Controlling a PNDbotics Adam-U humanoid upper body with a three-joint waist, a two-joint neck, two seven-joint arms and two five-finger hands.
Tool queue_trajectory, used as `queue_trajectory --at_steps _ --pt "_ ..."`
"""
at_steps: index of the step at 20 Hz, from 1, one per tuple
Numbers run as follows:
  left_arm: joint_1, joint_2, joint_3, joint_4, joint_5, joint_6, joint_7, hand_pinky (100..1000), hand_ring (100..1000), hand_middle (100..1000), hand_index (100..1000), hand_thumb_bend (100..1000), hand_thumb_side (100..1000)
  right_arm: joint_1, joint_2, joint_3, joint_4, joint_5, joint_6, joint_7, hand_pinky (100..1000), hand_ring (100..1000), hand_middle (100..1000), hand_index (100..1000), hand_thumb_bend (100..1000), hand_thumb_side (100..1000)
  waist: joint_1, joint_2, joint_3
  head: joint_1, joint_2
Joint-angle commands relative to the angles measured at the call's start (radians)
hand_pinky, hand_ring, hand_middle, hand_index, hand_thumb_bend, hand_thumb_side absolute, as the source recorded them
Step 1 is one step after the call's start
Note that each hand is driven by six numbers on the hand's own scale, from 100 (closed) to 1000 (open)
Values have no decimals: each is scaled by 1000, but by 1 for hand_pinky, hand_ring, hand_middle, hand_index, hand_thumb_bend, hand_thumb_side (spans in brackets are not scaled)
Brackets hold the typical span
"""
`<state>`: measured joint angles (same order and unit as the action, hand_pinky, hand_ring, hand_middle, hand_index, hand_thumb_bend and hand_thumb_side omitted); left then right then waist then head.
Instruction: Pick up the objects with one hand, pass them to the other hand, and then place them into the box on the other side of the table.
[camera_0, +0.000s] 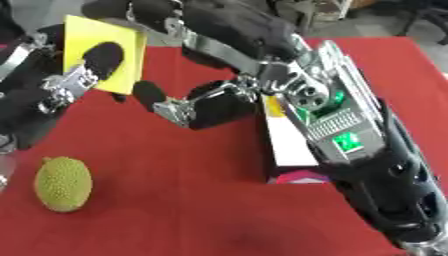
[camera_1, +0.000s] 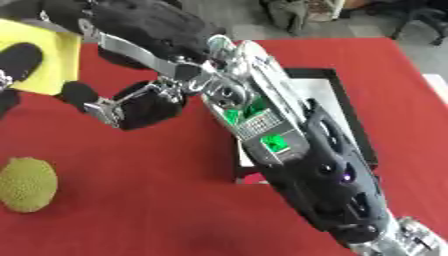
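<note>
A flat yellow object (camera_0: 114, 37) is held up above the table's far left. My left hand (camera_0: 74, 80) comes in from the left, with a black fingertip pressed on the object's face and fingers curled round its edge. My right hand (camera_0: 219, 30) reaches across from the right. Its fingers are spread beside the yellow object's right edge, and one finger (camera_0: 175, 107) hangs below, apart from it. A green bumpy fruit (camera_0: 63, 183) lies on the red cloth at the lower left. The box (camera_1: 350, 110), black-rimmed with a white floor, sits under my right forearm.
My right forearm (camera_1: 297, 150) crosses the picture diagonally and hides most of the box. The red tablecloth (camera_0: 175, 200) is bare between the fruit and the box. Chairs and clutter stand beyond the far edge.
</note>
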<state>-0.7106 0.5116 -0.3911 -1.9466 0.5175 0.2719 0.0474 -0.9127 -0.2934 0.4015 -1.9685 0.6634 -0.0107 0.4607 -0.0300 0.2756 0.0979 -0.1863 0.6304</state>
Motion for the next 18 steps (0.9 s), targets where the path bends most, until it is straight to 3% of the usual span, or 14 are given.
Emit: queue_trajectory --at_steps 1,9,18 --pt "-10 0 5 -27 -6 -19 31 459 390 197 551 100 384 -7 1 -10 -22 -21 19 22 994 1000 893 977 100 100 3 -14 0 2 -10" --pt "0 4 7 -19 -39 -32 64 455 390 196 550 100 388 -9 -1 -38 -31 -106 13 77 1000 1000 892 988 126 100 5 -13 -4 -1 -9" --pt "-6 -19 2 -17 -12 -50 82 456 394 198 551 100 380 -5 -1 -32 -32 -88 6 103 1000 1000 893 997 118 100 4 -13 -3 -11 -11"
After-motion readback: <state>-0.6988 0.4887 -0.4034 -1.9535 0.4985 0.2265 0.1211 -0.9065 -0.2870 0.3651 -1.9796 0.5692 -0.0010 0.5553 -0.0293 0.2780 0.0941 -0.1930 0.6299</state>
